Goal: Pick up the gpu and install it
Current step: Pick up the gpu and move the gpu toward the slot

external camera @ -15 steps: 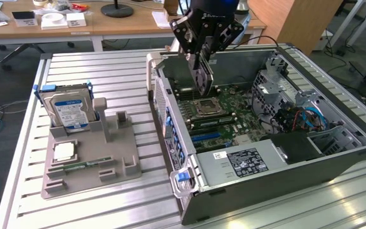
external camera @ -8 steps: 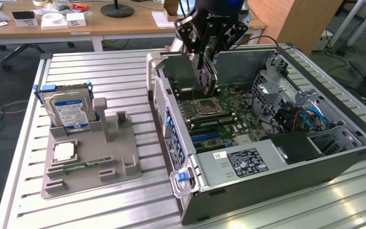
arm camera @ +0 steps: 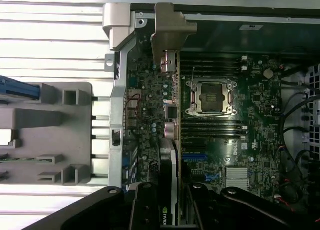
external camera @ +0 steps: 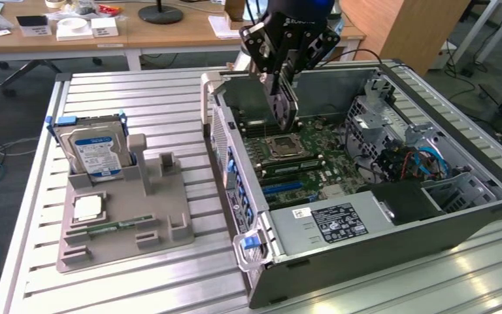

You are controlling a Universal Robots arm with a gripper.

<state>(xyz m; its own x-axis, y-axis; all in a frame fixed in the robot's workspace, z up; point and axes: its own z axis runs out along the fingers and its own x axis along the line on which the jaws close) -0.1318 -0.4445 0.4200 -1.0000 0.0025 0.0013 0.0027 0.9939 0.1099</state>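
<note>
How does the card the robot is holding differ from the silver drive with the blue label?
The gpu is thin and dark; the hard drive is thicker and silver, with a blue label. The gpu hangs in the gripper above the motherboard; the hard drive stands in the grey holder. Both are upright, on edge.

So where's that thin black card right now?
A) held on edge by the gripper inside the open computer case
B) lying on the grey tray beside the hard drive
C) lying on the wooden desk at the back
A: the gripper clamps the gpu on edge over the motherboard inside the case.
</note>
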